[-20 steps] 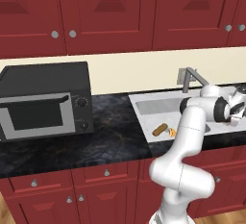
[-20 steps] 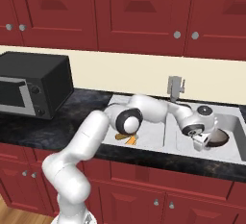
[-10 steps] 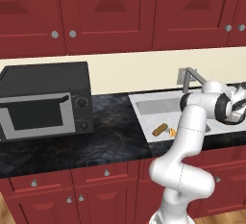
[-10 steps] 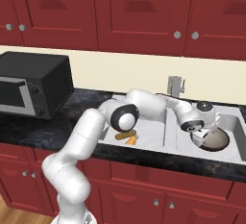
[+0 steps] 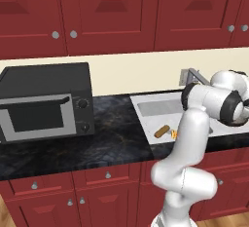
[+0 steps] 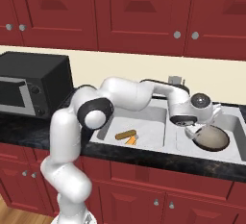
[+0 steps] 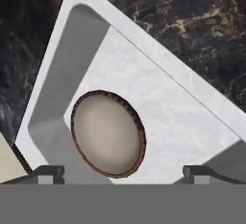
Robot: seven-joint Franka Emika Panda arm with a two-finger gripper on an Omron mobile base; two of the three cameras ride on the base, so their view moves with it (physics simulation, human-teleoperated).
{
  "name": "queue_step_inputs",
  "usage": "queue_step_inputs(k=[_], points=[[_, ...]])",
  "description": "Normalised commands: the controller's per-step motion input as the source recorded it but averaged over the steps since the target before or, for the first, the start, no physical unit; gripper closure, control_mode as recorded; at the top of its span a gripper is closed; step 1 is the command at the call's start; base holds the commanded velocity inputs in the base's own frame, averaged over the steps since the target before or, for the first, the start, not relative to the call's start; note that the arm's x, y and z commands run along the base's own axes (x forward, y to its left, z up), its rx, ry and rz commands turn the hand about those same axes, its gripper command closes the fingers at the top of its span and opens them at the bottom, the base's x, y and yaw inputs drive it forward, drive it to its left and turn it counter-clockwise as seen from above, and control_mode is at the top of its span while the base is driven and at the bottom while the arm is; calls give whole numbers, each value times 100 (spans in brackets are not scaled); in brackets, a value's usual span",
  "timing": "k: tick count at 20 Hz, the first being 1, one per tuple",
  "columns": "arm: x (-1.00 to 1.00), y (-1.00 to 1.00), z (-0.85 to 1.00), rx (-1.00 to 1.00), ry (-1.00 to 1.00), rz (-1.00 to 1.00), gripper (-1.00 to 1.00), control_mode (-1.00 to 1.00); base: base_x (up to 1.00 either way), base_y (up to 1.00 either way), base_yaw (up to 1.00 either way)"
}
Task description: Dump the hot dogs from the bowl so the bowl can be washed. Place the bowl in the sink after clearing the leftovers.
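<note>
The bowl (image 7: 108,134) lies on the floor of the sink (image 7: 163,117), cream inside facing up, with a dark brown rim. From the right base view the bowl (image 6: 211,138) rests in the right basin of the sink (image 6: 158,147). My gripper (image 7: 122,172) hovers just above it, open, with nothing between the fingertips (image 7: 48,172). Seen from the right base, the gripper (image 6: 194,130) hangs at the bowl's left edge. The hot dogs (image 6: 126,135), a tan bun piece and orange bits, lie in the sink's left section, also visible as hot dogs (image 5: 163,131) from the left base.
A grey faucet (image 5: 192,75) stands behind the sink. A black microwave (image 5: 44,102) sits on the black stone counter (image 5: 107,143) to the left. Red cabinets line the wall above and below. My own arm arches over the left basin.
The gripper has gone from shut on the bowl to open. The bowl has dropped out of it and settled flat in the right basin.
</note>
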Motion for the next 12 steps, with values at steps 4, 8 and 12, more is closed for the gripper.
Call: queue_step_inputs(k=[4,8,12], points=[[-100,97,54,0,-29,-4,-100,-100,0,0,0],[-100,100,29,0,-29,0,-100,-100,0,0,0],[-100,100,5,-6,-34,6,-100,-100,0,0,0]])
